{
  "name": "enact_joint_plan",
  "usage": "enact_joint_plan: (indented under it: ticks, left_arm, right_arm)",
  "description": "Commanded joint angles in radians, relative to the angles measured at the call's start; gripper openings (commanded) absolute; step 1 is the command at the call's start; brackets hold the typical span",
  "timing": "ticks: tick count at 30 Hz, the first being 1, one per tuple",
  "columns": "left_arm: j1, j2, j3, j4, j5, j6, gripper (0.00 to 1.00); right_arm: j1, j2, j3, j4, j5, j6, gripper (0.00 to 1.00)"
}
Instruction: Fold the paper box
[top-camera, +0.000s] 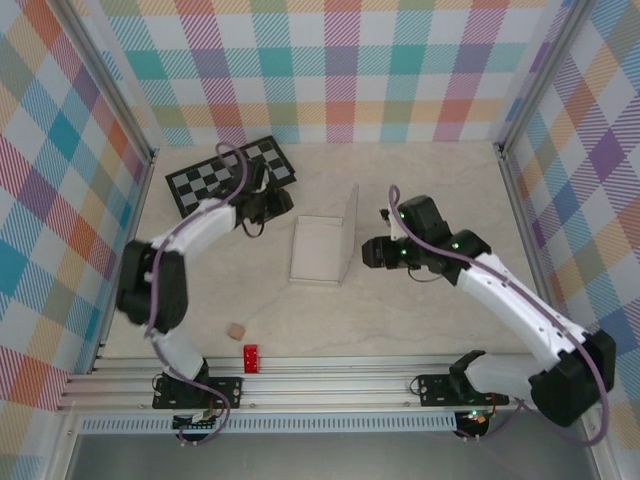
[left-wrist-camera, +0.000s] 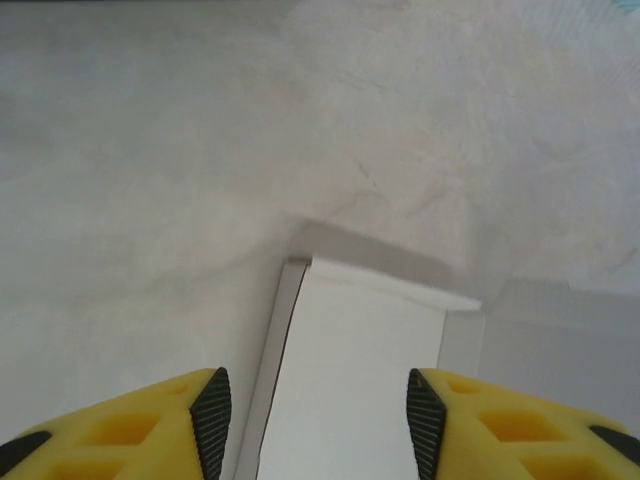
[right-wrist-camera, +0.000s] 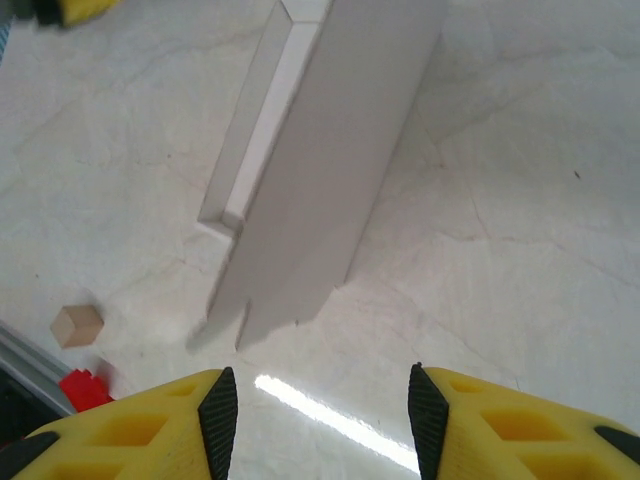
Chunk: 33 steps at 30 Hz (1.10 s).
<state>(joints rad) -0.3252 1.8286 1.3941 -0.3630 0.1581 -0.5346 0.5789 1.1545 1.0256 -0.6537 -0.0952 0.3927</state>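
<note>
In the middle of the table (top-camera: 440, 190) lies the paper box (top-camera: 318, 252), one side standing up. The left gripper (top-camera: 282, 206) and right gripper (top-camera: 368, 252) sit beside it, jaws apart, holding nothing. The left arm (top-camera: 205, 225) hides part of the checkerboard (top-camera: 197, 185).

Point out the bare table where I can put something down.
Widest: the far right corner, between the box flap and right wall. Also the near strip between box and rail, right of the cube and red block. Crowded: the box's sides, with left claw and right claw close, and the checkerboard corner.
</note>
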Motion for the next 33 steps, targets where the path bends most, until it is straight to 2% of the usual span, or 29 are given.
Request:
enact_joint_plan:
  ticks: [1, 3, 8, 12, 15, 20, 22, 25, 29, 33]
  left_arm:
    - [-0.008, 0.162, 0.214, -0.137, 0.097, 0.112, 0.51]
    - [-0.016, 0.266, 0.338, -0.176, 0.125, 0.152, 0.51]
    - [-0.032, 0.447, 0.501, -0.175, 0.212, 0.212, 0.49]
    - [-0.038, 0.505, 0.508, -0.132, 0.237, 0.165, 0.49]
    - [-0.049, 0.504, 0.482, -0.131, 0.235, 0.165, 0.47]
    - [-0.054, 0.386, 0.273, -0.056, 0.219, 0.153, 0.46]
    - [-0.052, 0.313, 0.141, 0.007, 0.206, 0.126, 0.46]
    - [-0.053, 0.216, -0.036, 0.115, 0.191, 0.070, 0.46]
    - [-0.057, 0.094, -0.246, 0.242, 0.148, -0.027, 0.46]
    - [-0.104, 0.003, -0.389, 0.326, 0.091, -0.124, 0.46]
  right_arm:
    - [0.040, -0.067, -0.081, -0.005, 0.078, 0.062, 0.52]
    - [0.071, -0.082, -0.124, 0.010, 0.085, 0.087, 0.52]
    - [0.210, -0.082, -0.221, 0.160, 0.140, 0.137, 0.53]
    - [0.320, -0.020, -0.244, 0.267, 0.241, 0.137, 0.55]
    - [0.328, 0.054, -0.232, 0.321, 0.276, 0.143, 0.56]
    - [0.318, 0.129, -0.174, 0.334, 0.390, 0.034, 0.57]
    - [0.284, 0.111, -0.176, 0.351, 0.384, -0.044, 0.56]
    - [0.203, 0.103, -0.177, 0.381, 0.287, -0.163, 0.55]
    - [0.127, 0.134, -0.156, 0.406, 0.219, -0.306, 0.55]
    - [0.025, 0.184, -0.154, 0.512, 0.029, -0.477, 0.55]
